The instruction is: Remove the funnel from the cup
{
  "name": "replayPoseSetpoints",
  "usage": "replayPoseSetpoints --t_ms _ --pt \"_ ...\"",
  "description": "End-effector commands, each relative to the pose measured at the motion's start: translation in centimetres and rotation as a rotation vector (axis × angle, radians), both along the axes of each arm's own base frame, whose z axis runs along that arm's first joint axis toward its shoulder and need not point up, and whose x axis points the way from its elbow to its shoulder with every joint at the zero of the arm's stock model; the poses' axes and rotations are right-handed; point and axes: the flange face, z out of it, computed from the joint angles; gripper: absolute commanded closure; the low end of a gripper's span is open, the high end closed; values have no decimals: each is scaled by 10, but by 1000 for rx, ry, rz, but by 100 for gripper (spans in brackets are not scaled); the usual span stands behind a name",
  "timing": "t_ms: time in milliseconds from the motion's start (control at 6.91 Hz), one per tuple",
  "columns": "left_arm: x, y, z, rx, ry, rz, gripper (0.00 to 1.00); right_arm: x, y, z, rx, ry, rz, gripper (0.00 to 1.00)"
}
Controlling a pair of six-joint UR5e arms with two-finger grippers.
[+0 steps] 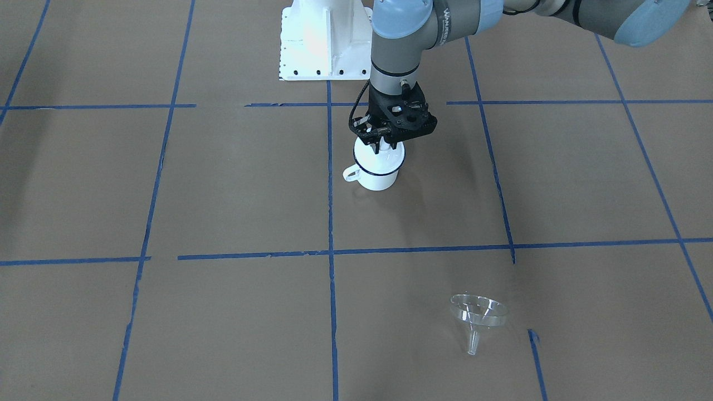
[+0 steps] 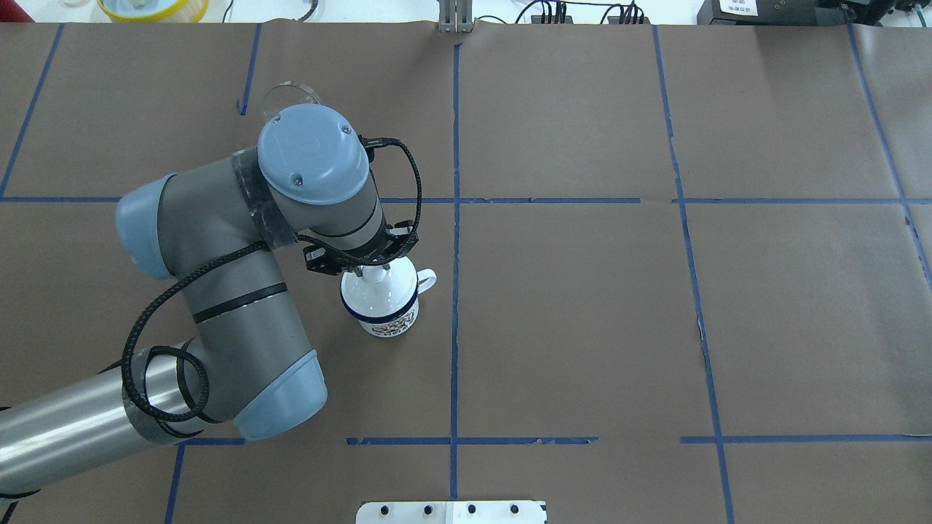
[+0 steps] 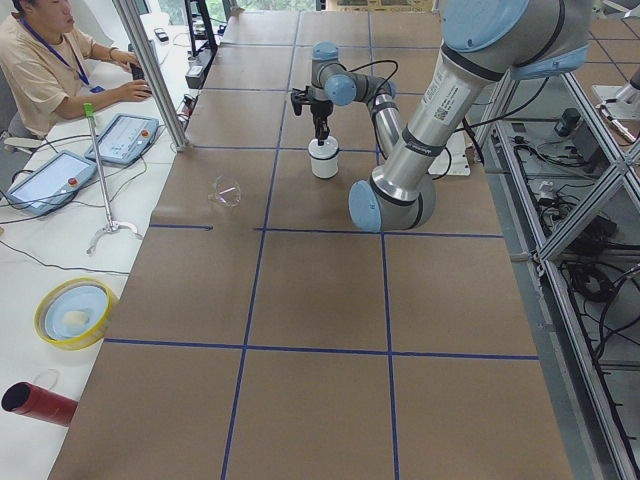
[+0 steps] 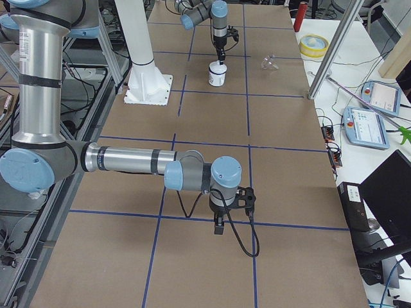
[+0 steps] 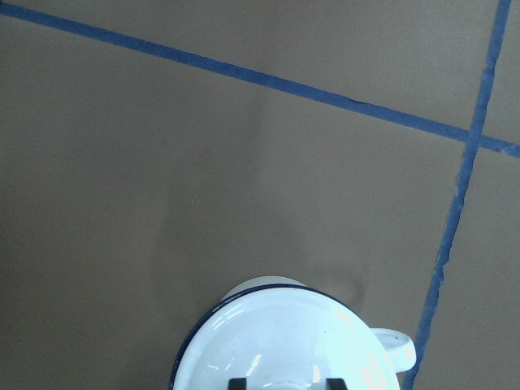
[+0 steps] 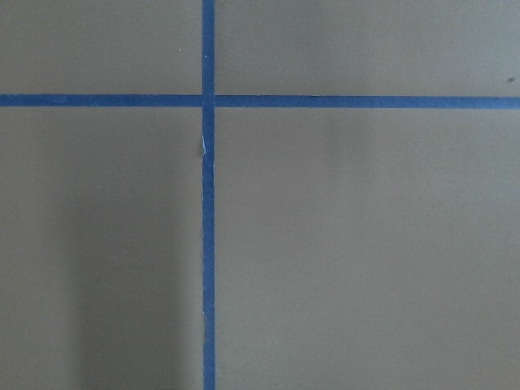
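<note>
The clear funnel (image 1: 479, 317) lies on its side on the brown table, far from the cup, and is half hidden behind the left arm in the overhead view (image 2: 291, 93). The white enamel cup (image 1: 377, 177) with a dark blue rim stands upright near the table's middle (image 2: 386, 316). A white domed lid (image 5: 284, 341) covers it. My left gripper (image 1: 381, 147) points straight down over the cup, its fingers opening around the lid's knob (image 2: 373, 274). My right gripper (image 4: 218, 224) hangs low over bare table far from the cup; it is wide open.
The white robot base (image 1: 323, 44) stands behind the cup. A yellow bowl (image 3: 72, 312) and a red cylinder (image 3: 35, 400) lie off the table's far edge. An operator (image 3: 40, 60) sits there by teach pendants. Blue tape lines grid the table.
</note>
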Motion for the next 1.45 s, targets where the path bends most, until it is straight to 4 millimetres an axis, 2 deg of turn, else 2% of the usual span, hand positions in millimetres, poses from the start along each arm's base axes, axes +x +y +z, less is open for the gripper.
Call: replayPoseSetpoints --t_ms 0,145,289,434,579,724,868,1158,1303 --pt "-2 0 4 -3 -3 -4 0 0 0 0 0 0 0 0" --pt "-4 1 7 -1 -5 -3 0 0 0 0 0 0 0 0" --pt "-11 3 3 14 6 -3 0 0 0 0 0 0 0 0" --pt "-38 -4 -7 82 29 14 0 0 0 0 0 0 0 0" --pt "-79 -3 -2 180 41 62 0 0 0 0 0 0 0 0" --pt "-138 -26 11 292 26 95 0 0 0 0 0 0 0 0" --pt "-194 -54 48 309 19 176 0 0 0 0 0 0 0 0" --pt "-327 -96 136 422 -30 325 0 0 0 0 0 0 0 0" --pt "-404 -106 211 392 8 369 0 0 0 0 0 0 0 0"
